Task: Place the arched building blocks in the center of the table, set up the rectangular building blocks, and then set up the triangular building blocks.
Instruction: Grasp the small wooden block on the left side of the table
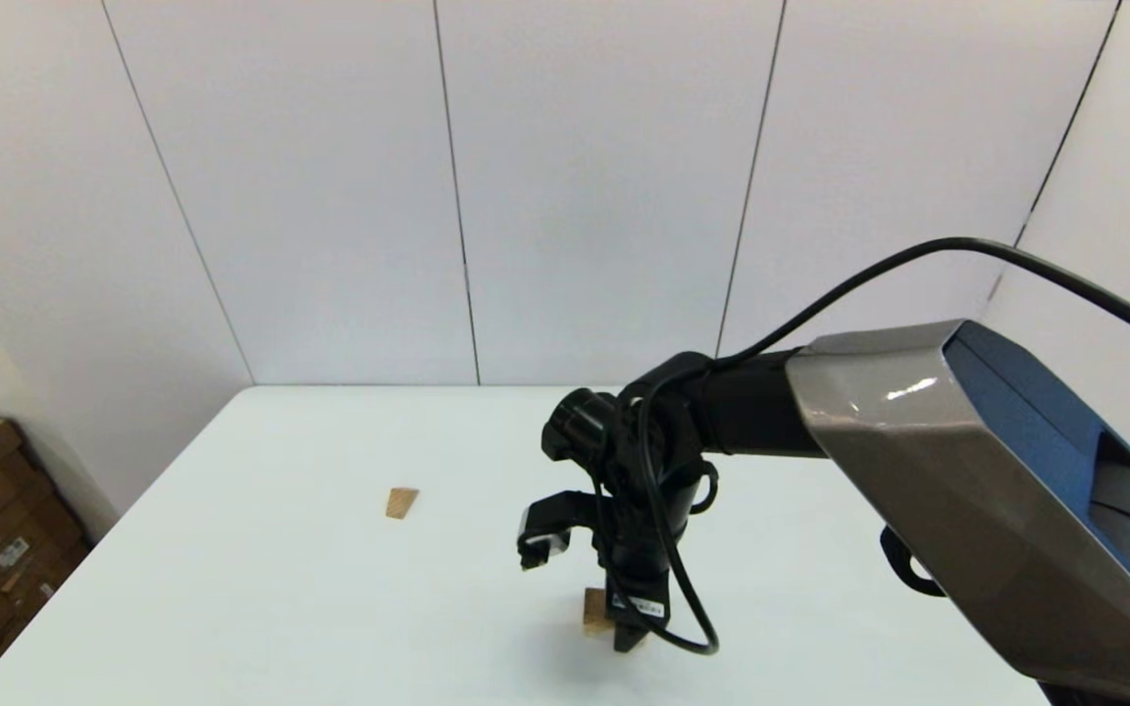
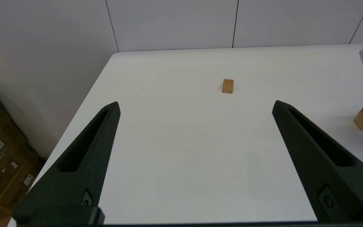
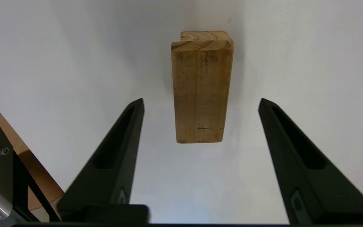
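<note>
We see the right gripper (image 3: pixel 200 104) above the arched block (image 3: pixel 200 88) lying near table (image 1: pixel 281 588) centre, fingers wide apart, gripping nothing. Left gripper (image 2: pixel 195 105) likewise spread, empty; small wooden block (image 2: pixel 227 86) lies well apart, twd. the left.

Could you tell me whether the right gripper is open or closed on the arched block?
Open: the right gripper has its fingers spread either side of the arched block, touching neither side.
</note>
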You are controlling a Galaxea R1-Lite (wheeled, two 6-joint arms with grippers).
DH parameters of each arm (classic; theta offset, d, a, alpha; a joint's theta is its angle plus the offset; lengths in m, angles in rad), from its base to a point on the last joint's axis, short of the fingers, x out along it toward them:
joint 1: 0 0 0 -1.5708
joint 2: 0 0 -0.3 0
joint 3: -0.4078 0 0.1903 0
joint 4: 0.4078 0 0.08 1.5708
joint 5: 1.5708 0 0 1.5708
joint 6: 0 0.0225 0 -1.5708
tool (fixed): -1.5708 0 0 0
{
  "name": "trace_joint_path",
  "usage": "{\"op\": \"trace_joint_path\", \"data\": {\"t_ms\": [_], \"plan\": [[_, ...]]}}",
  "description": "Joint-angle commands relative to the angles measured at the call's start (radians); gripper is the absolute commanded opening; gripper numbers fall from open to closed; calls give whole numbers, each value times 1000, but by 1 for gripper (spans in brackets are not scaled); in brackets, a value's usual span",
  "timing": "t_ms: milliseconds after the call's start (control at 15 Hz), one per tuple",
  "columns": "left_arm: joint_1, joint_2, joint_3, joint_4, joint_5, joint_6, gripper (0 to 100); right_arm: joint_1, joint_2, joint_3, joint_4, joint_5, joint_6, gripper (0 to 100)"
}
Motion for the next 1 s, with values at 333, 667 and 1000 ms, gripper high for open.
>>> {"op": "trace_joint_path", "data": {"t_ms": [333, 667, 1000], "plan": [[0, 1, 0, 0, 0, -1, 100, -76, -364, 15, 79, -6, 123, 100], [0, 1, 0, 0, 0, -1, 100, -136, -762, 313, 78, -7, 141, 100], [0, 1, 0, 0, 0, -2, 100, -301, -1107, 609, 75, 0, 138, 100]]}}
